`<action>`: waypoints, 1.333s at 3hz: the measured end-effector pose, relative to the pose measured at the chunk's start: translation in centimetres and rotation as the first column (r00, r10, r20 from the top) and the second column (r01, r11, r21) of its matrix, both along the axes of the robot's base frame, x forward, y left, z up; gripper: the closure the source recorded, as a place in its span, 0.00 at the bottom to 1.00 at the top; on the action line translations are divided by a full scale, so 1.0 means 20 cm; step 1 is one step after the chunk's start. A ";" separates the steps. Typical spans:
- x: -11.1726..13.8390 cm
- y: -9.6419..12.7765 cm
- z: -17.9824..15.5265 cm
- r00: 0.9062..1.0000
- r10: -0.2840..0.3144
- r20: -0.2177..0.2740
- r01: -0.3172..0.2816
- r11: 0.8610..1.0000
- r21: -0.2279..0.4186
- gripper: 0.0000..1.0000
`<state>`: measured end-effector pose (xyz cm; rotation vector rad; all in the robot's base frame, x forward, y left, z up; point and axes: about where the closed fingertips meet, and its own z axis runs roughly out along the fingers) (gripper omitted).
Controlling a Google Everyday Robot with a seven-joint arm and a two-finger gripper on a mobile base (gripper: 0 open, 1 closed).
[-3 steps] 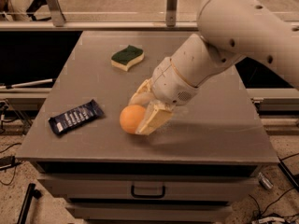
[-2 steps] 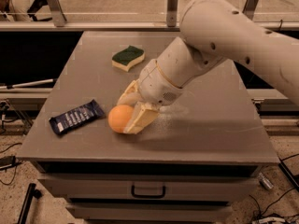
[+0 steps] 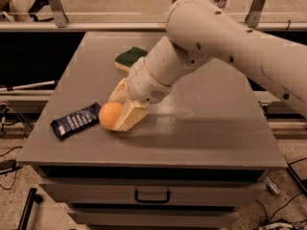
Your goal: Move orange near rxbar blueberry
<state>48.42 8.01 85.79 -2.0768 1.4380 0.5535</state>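
The orange (image 3: 109, 115) is a round matte fruit held between the cream fingers of my gripper (image 3: 118, 110), low over the grey table (image 3: 201, 133) near its front left. The gripper is shut on it, one finger (image 3: 130, 117) in front and one behind. The rxbar blueberry (image 3: 76, 120), a flat dark navy bar with white lettering, lies just left of the orange, its near end almost touching the fruit. My white arm reaches in from the upper right.
A green-and-yellow sponge (image 3: 129, 57) lies at the table's back, behind my arm. The table has a drawer with a handle (image 3: 152, 195) below its front edge. A railing and a glass barrier stand behind the table.
My gripper has carried the orange leftward across the table, from well right of the bar to right beside it.
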 end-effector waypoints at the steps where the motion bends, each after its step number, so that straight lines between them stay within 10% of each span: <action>1: 0.03 0.00 0.01 1.000 -0.020 0.002 0.020 1.000 -0.006 1.00; 4: 0.11 -0.06 0.03 0.995 -0.069 -0.075 0.074 0.995 0.066 1.00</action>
